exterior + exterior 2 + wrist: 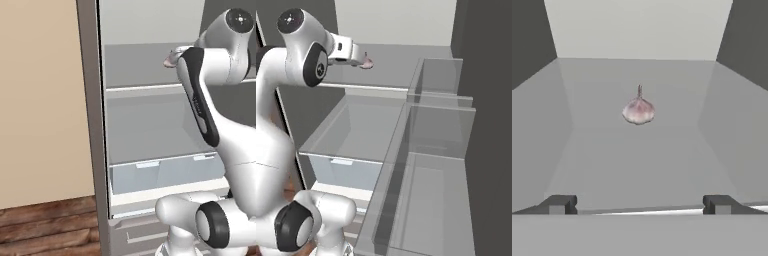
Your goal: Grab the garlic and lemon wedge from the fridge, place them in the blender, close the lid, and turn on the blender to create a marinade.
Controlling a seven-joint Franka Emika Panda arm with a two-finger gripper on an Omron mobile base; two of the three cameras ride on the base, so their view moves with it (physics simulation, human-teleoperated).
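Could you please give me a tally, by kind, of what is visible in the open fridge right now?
Garlic: 1, on the upper shelf
Shelves: 2, upper and lower
Bluish drawers: 1
Clear door bins: 3
Total: 7

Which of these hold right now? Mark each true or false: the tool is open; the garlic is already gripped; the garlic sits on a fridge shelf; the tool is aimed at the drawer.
1. The tool is open. True.
2. The garlic is already gripped. False: it lies ahead of the fingertips, apart from them.
3. The garlic sits on a fridge shelf. True.
4. The tool is aimed at the drawer. False: it faces the garlic on the upper shelf.
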